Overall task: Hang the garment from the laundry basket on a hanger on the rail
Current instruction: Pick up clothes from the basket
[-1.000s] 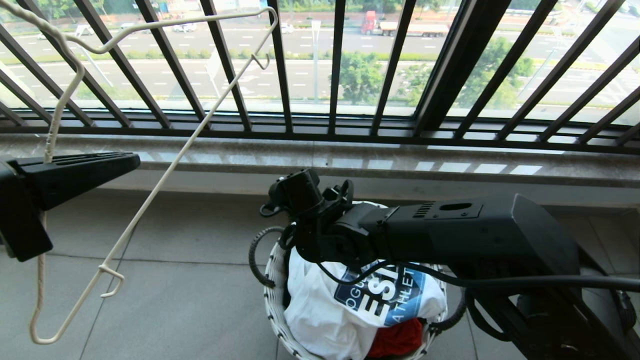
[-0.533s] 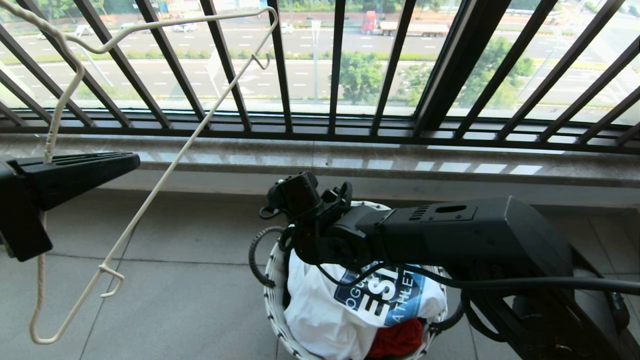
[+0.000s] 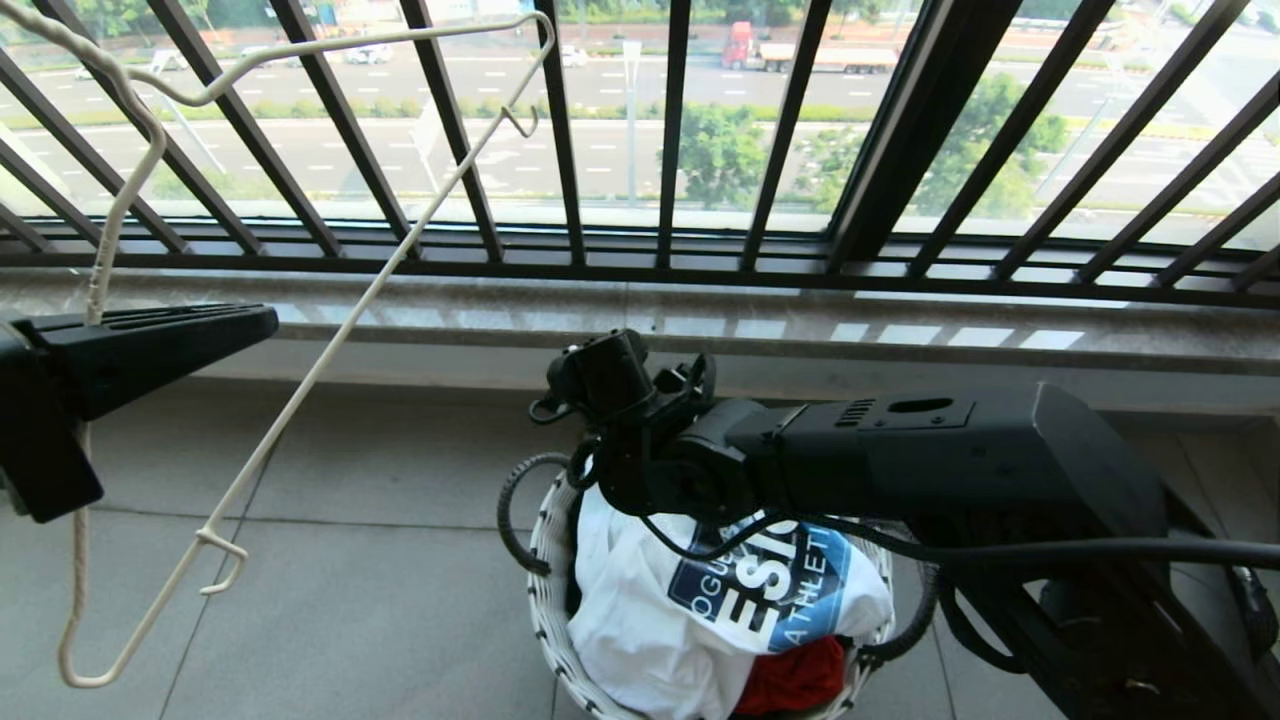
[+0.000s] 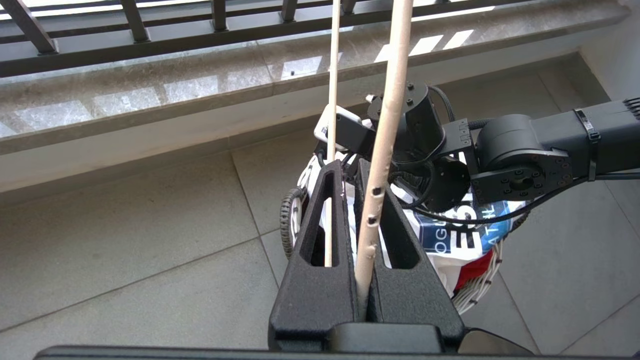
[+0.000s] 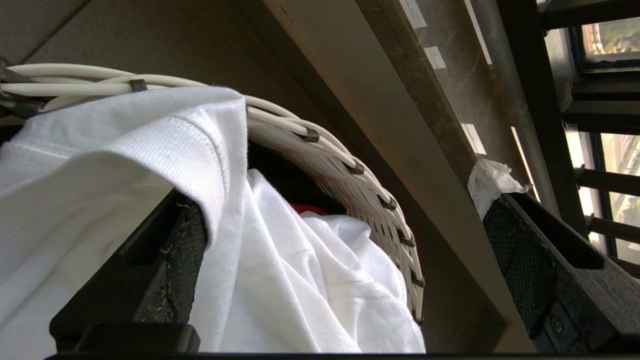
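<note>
Your left tool [image 4: 361, 210] is clamped on the hanger [image 3: 300, 390]; your right tool [image 5: 345, 240] is wide apart, one finger under the T-shirt [image 3: 650, 620] in the basket [image 3: 545, 590].

Home balcony, grey tiled floor [image 3: 380, 600], stone ledge [image 3: 800, 325], black railing [image 3: 670, 130], road below, laundry basket [image 3: 545, 590]

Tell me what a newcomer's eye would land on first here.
First, the cream wire hanger, clamped in the shut left gripper at the head view's left, slanting up across the black railing. Next, the right gripper, jaws wide open, low at the white basket by the sill, one finger under a fold of the white T-shirt.
</note>
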Available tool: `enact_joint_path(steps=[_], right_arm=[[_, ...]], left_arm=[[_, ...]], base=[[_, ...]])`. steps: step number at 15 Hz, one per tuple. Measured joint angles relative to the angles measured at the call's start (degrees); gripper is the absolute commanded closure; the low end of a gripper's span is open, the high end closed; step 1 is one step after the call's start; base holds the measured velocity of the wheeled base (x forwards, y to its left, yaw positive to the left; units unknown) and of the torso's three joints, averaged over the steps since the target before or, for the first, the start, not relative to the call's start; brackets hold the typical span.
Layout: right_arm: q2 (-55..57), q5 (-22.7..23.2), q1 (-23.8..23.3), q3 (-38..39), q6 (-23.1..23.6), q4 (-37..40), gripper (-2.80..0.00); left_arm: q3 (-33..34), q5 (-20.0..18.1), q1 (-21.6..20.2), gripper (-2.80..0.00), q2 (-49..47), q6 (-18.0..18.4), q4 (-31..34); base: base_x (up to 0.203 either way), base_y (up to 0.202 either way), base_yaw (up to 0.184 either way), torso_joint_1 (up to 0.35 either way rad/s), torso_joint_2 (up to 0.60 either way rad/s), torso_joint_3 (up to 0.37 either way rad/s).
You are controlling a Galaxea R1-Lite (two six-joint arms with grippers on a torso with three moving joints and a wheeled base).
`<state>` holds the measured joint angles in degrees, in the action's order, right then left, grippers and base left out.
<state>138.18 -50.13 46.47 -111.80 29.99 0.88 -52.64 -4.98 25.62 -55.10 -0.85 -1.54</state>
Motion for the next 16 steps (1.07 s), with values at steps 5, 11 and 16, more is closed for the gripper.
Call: enact_joint_path(steps=[5, 11, 16], right_arm=[[-0.5, 0.0, -1.5, 0.2, 0.0, 0.0, -2.8], [0.2, -0.2, -1.8, 0.4, -0.2, -0.8, -2.8], [1.1, -0.4, -1.4, 0.3, -0.2, -1.9, -2.8]], left_arm=[[0.0, 0.0, 0.0, 0.0, 0.0, 0.0, 0.0], [0.0, 0.0, 0.0, 0.0, 0.0, 0.0, 0.0], [0.1, 0.0, 0.0, 0.0, 0.0, 0.0, 0.0]], base=[[0.0, 0.0, 0.0, 0.0, 0.0, 0.0], [0.0, 0.0, 0.0, 0.0, 0.0, 0.0], [0.0, 0.0, 0.0, 0.0, 0.0, 0.0]])
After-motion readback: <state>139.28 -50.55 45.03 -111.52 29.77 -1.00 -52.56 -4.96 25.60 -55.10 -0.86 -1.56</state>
